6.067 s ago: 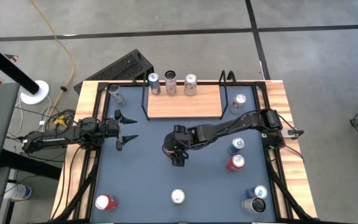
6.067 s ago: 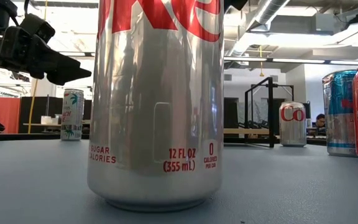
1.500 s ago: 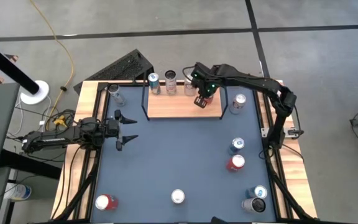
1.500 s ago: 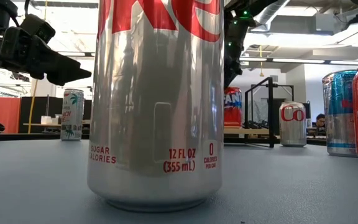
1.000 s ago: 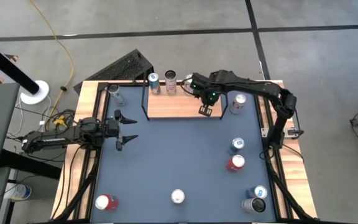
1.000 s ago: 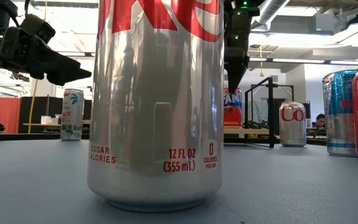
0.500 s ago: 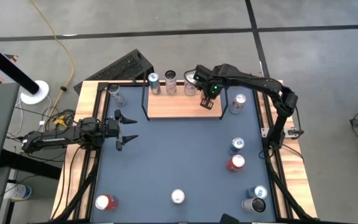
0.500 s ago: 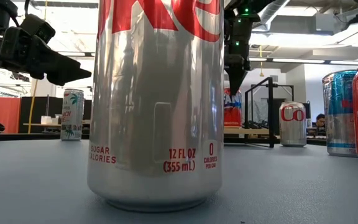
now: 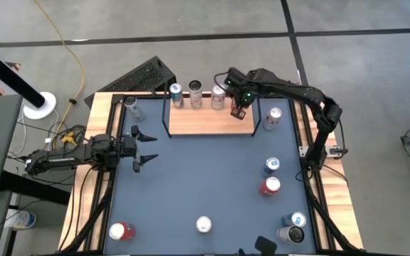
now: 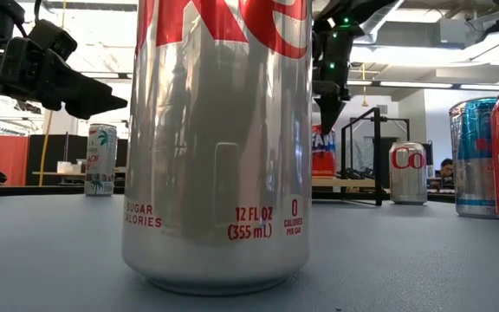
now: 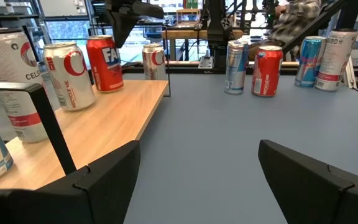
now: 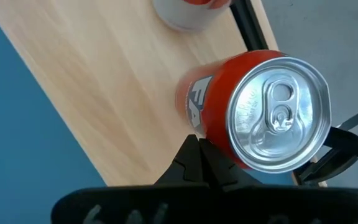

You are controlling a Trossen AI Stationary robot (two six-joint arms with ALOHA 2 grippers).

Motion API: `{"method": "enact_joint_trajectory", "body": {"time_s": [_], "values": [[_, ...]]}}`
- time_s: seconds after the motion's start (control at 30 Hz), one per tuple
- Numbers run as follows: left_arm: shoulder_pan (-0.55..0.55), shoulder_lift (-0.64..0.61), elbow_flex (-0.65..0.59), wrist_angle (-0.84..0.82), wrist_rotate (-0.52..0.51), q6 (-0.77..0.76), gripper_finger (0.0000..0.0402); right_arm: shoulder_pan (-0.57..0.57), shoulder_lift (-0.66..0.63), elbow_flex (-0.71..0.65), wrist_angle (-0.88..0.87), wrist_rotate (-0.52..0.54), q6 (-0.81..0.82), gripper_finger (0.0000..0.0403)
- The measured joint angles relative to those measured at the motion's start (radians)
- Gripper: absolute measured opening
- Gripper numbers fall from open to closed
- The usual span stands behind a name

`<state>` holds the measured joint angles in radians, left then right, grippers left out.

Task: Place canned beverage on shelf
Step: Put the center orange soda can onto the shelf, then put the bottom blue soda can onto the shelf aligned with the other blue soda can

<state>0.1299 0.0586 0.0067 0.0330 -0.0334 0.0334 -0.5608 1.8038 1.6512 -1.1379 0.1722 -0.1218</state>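
Note:
A red can (image 12: 253,112) stands upright on its base on the light-wood shelf (image 9: 198,121), at the right end of a row with three other cans (image 9: 196,92). It also shows in the left wrist view (image 11: 104,62) and the low view (image 10: 323,149). The arm hides it in the high view. My right gripper (image 9: 237,110) is open just above the can, with one finger on each side of its silver top, pointing down. My left gripper (image 9: 144,146) is open and empty over the table's left part.
Several loose cans stand on the grey-blue table: one right of the shelf (image 9: 272,116), some along the right side (image 9: 270,186), one at the near middle (image 9: 203,225), one near left (image 9: 119,231) and one far left (image 9: 132,108). The shelf has black rails (image 9: 256,107).
My right gripper has gone from over the middle of the table to the shelf and now stands over the red can. The can has been put upright on the shelf.

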Motion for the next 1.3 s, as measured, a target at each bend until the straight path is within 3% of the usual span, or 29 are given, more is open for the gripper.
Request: {"method": "enact_joint_trajectory", "body": {"time_s": [0.73,1.3], "values": [[0.000,0.000,0.000,0.000,0.000,0.000,0.0318,-0.041,0.000,0.000,0.043,-0.013,-0.037,0.0000],[0.000,0.000,0.000,0.000,0.000,0.000,0.0318,0.084,-0.002,0.000,0.042,-0.013,-0.036,0.0000]]}}
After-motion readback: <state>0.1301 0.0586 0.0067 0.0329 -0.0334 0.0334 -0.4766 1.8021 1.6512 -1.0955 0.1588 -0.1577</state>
